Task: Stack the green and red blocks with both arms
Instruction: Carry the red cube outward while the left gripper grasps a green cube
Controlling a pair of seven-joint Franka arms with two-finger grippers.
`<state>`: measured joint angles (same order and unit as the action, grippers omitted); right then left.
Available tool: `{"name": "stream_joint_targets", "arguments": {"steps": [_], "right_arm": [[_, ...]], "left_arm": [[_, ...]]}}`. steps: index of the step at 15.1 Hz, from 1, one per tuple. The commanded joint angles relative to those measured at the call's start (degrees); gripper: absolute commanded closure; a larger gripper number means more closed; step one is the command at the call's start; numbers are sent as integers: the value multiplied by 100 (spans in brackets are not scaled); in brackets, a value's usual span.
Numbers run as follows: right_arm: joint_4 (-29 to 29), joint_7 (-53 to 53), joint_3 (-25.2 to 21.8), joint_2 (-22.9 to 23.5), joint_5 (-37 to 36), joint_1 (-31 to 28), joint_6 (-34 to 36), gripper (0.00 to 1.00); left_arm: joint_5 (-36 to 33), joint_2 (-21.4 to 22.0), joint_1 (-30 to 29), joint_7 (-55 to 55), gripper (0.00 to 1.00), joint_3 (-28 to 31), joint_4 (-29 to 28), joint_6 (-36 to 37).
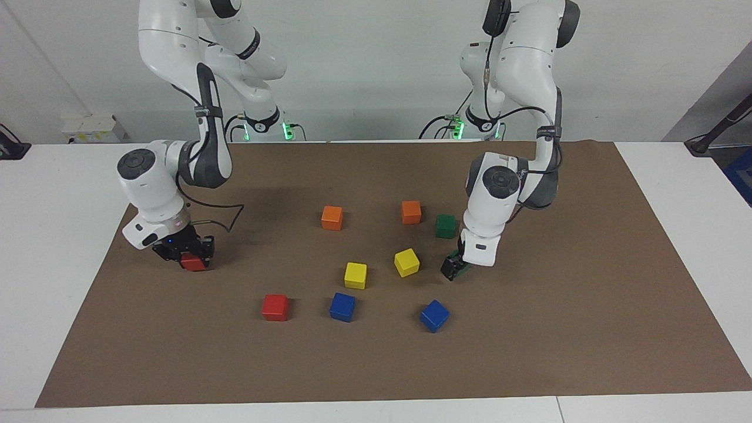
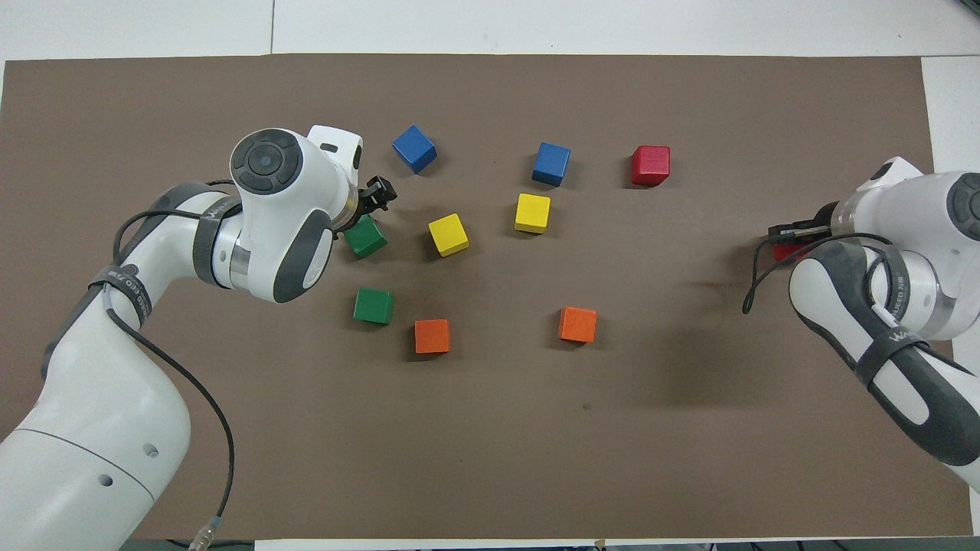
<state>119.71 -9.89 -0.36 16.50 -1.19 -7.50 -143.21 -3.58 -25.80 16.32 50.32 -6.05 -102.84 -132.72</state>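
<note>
My right gripper (image 1: 189, 258) is shut on a red block (image 1: 192, 262) and holds it low, at or just above the brown mat, near the right arm's end; it also shows in the overhead view (image 2: 785, 251). The other red block (image 1: 275, 306) sits on the mat, farther from the robots. My left gripper (image 1: 453, 269) is down at a green block (image 2: 366, 237), which it mostly hides in the facing view. The second green block (image 1: 445, 225) sits nearer to the robots, beside an orange cube.
Two orange cubes (image 1: 332, 217) (image 1: 411, 212), two yellow cubes (image 1: 355, 275) (image 1: 406, 262) and two blue cubes (image 1: 342, 306) (image 1: 434, 315) lie on the brown mat (image 1: 587, 305). One yellow cube is close beside the left gripper.
</note>
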Motion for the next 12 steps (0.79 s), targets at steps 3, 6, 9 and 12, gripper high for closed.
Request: {"name": "stream_joint_targets", "arguments": {"steps": [3, 6, 9, 12], "right_arm": [[-35, 267, 45, 99, 67, 29, -190, 69], [-263, 268, 45, 99, 58, 38, 150, 0], [-886, 242, 98, 20, -56, 55, 1082, 0], [-1789, 416, 98, 98, -214, 502, 1925, 0]], "left_arm": [[-160, 101, 152, 574, 32, 86, -491, -562], [-152, 102, 91, 935, 100, 77, -264, -37], [-169, 644, -425, -25, 100, 121, -87, 1009], [-169, 963, -1286, -2282, 100, 139, -148, 1573]]}}
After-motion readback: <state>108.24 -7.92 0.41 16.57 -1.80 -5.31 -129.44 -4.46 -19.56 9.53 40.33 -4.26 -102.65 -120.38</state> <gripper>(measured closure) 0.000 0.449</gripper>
